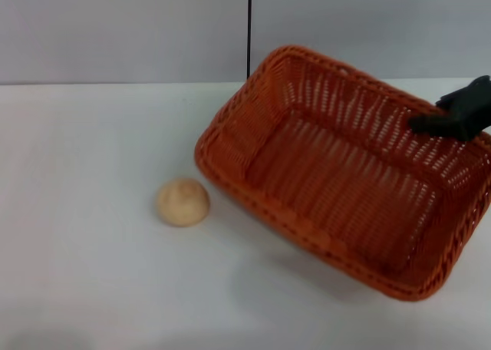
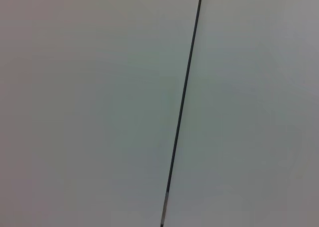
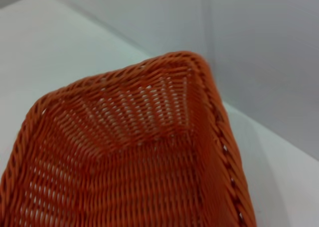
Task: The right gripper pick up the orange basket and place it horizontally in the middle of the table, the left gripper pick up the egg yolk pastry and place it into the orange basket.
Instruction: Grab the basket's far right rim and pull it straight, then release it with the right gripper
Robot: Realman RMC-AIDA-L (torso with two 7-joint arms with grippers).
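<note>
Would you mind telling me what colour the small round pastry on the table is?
The egg yolk pastry is pale tan-beige, seen best in the head view.

Soft, even light; faint shadow under the orange basket [image 1: 337, 173]; slight blur.

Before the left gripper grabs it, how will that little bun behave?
The egg yolk pastry sits dome-up on the table, so it probably won't roll. Its matte crust looks soft and crumbly, likely to dent under a hard squeeze. It seems light.
</note>
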